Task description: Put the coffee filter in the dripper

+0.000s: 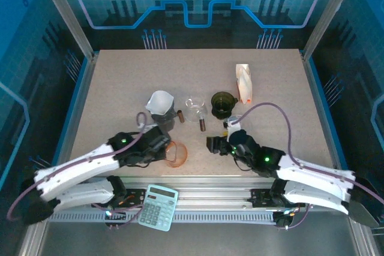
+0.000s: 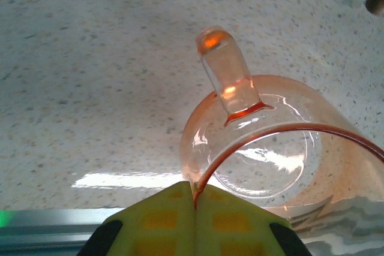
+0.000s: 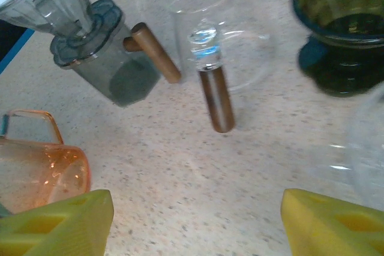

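- Speckled beige tabletop (image 1: 114, 88), framed by aluminium rails and blue-lit panels, carries everything.
- Towards the middle of it, left of centre, stands a grey translucent dripper (image 1: 168, 114) with a short wooden handle.
- A white paper coffee filter (image 1: 158, 100) appears to sit in the mouth of that dripper; the right wrist view catches just a pale corner of it at the top left edge.
- Just to the right of the dripper stands a clear glass vessel (image 1: 195, 110) with a dark brown wooden handle (image 3: 216, 100), which points towards the arms.
- Further right is a dark green translucent dripper (image 1: 222, 103), upright on its base.
- Behind the green one stands a tall white object (image 1: 243, 82) with orange at its foot; what it is I cannot tell.
- Nearer the arms, a transparent orange cup (image 2: 264, 148) lies tilted with its handle uppermost in the left wrist view.
- The left claw (image 2: 195, 205) is pinched closed on the thin rim of the orange cup, its yellow pads meeting around the edge.
- The right claw (image 3: 195, 226) gapes wide over bare table, holding nothing, with its yellow pads (image 3: 60, 226) well apart and the brown handle ahead of them.
- At the right edge of the right wrist view a second clear glass piece (image 3: 366, 148) shows blurred.
- On the rail between the arm bases lies a teal calculator (image 1: 158, 207).
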{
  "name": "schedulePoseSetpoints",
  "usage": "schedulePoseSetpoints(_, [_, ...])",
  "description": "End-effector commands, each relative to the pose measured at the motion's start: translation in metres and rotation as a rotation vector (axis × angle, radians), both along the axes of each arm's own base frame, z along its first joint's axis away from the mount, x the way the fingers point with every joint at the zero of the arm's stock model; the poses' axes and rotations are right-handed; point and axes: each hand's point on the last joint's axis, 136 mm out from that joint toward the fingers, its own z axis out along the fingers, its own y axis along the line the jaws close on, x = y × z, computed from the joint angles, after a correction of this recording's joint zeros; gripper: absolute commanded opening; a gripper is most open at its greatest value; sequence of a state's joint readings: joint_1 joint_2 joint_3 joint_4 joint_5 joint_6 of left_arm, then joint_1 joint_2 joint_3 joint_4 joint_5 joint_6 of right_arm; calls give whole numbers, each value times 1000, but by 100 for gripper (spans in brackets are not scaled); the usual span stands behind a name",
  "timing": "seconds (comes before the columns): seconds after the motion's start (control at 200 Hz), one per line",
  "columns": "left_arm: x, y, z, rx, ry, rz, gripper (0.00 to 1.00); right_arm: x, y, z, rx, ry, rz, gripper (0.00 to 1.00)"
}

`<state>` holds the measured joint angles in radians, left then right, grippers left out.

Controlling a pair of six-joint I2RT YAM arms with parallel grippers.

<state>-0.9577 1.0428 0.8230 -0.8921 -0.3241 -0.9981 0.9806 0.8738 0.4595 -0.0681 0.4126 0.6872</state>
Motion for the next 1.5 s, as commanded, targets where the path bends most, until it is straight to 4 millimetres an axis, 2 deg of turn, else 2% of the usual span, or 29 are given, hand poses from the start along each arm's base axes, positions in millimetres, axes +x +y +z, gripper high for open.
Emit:
schedulePoseSetpoints(0.0, [28, -39, 21, -22, -124, 3, 0, -9, -47, -23, -167, 36, -74, 75])
schedulePoseSetpoints(0.205, [38, -86, 4, -6, -90, -82, 0, -18, -72, -22, -195, 39, -106, 76])
schedulePoseSetpoints(0.38, [39, -102, -11, 74, -50, -144, 0, -21, -82, -24, -223, 46, -116, 77])
schedulePoseSetpoints(0.73, [38, -109, -20, 134, -22, -196, 0, -20, -89, -22, -223, 56, -142, 78])
schedulePoseSetpoints(0.805, [38, -109, -21, 139, -23, -202, 5, -19, -90, -21, -219, 52, -148, 78])
schedulePoseSetpoints(1.026, [39, -111, -25, 151, -20, -220, 11, -17, -89, -15, -211, 45, -157, 78])
schedulePoseSetpoints(1.326, [42, -119, -14, 131, -52, -241, 31, -14, -80, -7, -187, 48, -142, 79])
schedulePoseSetpoints(1.491, [44, -120, 9, 83, -99, -240, 42, -9, -73, -3, -195, 57, -123, 79])
